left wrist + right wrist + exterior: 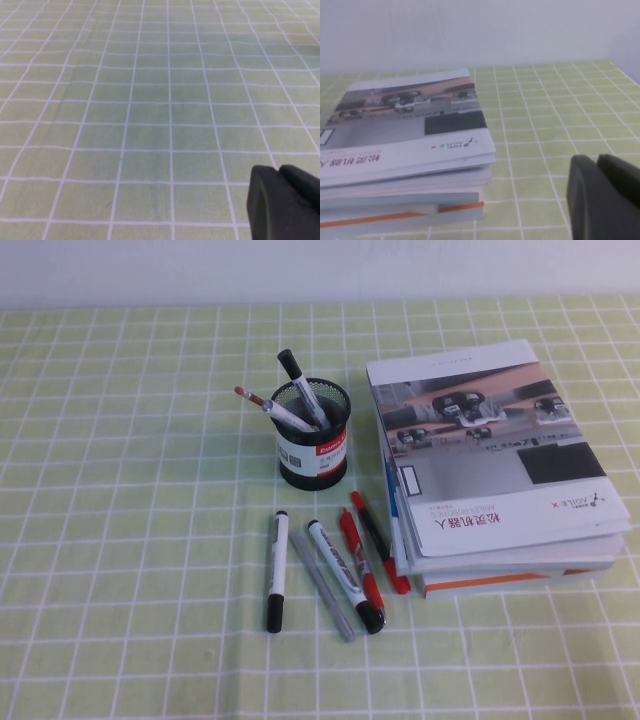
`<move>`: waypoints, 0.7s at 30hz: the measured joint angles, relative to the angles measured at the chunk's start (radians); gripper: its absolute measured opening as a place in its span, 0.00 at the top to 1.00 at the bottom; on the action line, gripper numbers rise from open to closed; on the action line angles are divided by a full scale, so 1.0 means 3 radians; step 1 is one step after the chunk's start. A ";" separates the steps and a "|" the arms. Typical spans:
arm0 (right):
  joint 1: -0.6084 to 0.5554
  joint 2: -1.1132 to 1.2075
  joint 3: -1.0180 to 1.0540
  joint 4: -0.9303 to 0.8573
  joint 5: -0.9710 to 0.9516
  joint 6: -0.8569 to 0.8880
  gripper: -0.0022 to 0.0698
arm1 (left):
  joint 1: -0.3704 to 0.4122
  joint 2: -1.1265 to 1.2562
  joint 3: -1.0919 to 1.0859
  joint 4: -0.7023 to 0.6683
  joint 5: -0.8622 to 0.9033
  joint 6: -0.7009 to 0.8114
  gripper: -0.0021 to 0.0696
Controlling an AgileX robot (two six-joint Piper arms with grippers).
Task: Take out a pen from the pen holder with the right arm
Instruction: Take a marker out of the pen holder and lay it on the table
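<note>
Lying flat – green checked cloth (pixel 120 490), white wall (pixel 300 270) behind; left hand (pixel 281 176), right hand (pixel 598 166) pressed together above.

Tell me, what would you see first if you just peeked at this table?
A black mesh pen holder stands mid-table with two pens poking out, five more pens lying in front of it, and a stack of books at its right. Neither arm is near them: the left gripper hangs shut over bare green checked cloth, and the right gripper is shut beside the books.
</note>
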 joint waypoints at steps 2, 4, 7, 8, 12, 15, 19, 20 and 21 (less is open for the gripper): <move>-0.0006 -0.0020 0.0000 -0.0007 0.0075 0.0000 0.99 | 0.0000 0.0000 0.0000 0.0000 0.0000 0.0000 0.98; -0.0006 -0.0020 0.0005 -0.0011 0.0153 0.0000 0.99 | 0.0000 0.0000 0.0000 0.0000 0.0000 0.0000 0.98; -0.0006 -0.0020 0.0005 -0.0021 0.0331 0.0000 0.99 | 0.0000 0.0000 0.0000 0.0000 0.0000 0.0000 0.98; -0.0006 -0.0020 0.0005 -0.0021 0.0426 0.0000 0.99 | 0.0000 0.0000 0.0000 0.0000 0.0000 0.0000 0.98; -0.0006 -0.0020 0.0005 -0.0012 0.0855 0.0000 0.99 | 0.0000 0.0000 0.0000 0.0000 0.0000 0.0000 0.98; -0.0006 -0.0020 0.0005 -0.0012 0.0881 0.0000 0.99 | 0.0000 0.0000 0.0000 0.0000 0.0000 0.0000 0.98; -0.0006 -0.0020 0.0005 -0.0012 0.0885 0.0000 0.99 | 0.0000 0.0000 0.0000 0.0000 0.0000 0.0000 0.98; -0.0006 -0.0020 0.0005 -0.0006 0.0885 0.0000 0.99 | 0.0000 0.0000 0.0000 0.0000 0.0000 0.0000 0.98; -0.0006 -0.0020 0.0005 -0.0007 0.0889 0.0000 0.99 | 0.0000 0.0000 0.0000 0.0000 0.0000 0.0000 0.98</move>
